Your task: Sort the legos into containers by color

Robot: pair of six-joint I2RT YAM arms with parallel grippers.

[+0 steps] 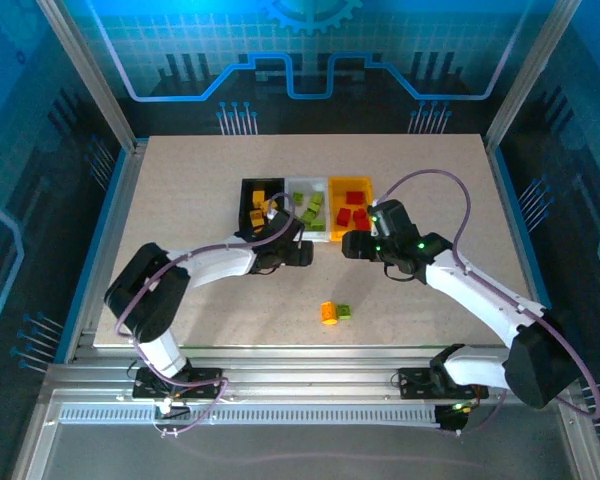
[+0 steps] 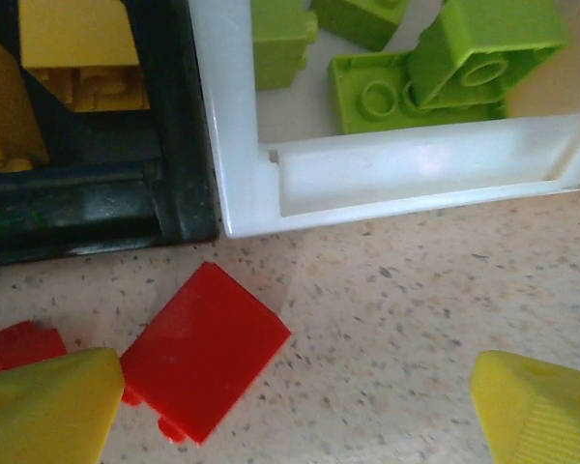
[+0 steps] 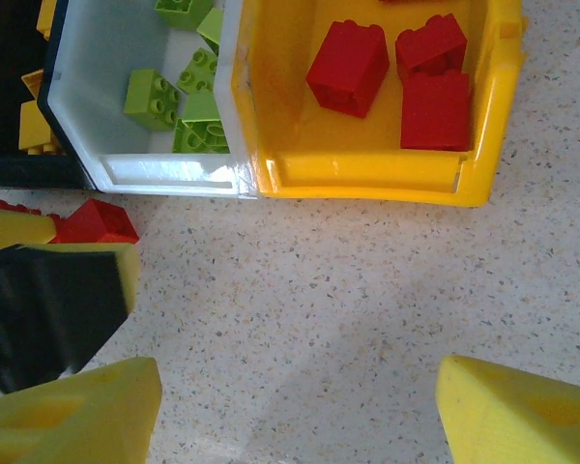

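Observation:
The containers stand in a row: black bin [image 1: 255, 206] with yellow legos [image 2: 75, 39], white bin [image 1: 307, 205] with green legos [image 2: 445, 60], yellow bin [image 1: 352, 204] with red legos [image 3: 348, 66]. A red lego [image 2: 205, 350] lies flat on the table just in front of the black and white bins, beside the left finger [image 2: 48, 411] of my left gripper [image 2: 295, 416], which is open and low over it. Another red piece [image 2: 19, 345] peeks out at the left edge. My right gripper [image 3: 295, 416] is open over bare table in front of the yellow bin [image 3: 367, 174].
An orange lego [image 1: 329, 313] and a green lego [image 1: 344, 313] lie together on the table nearer the front edge. The two grippers sit close to each other, and the left gripper's black and yellow body [image 3: 48, 290] shows in the right wrist view.

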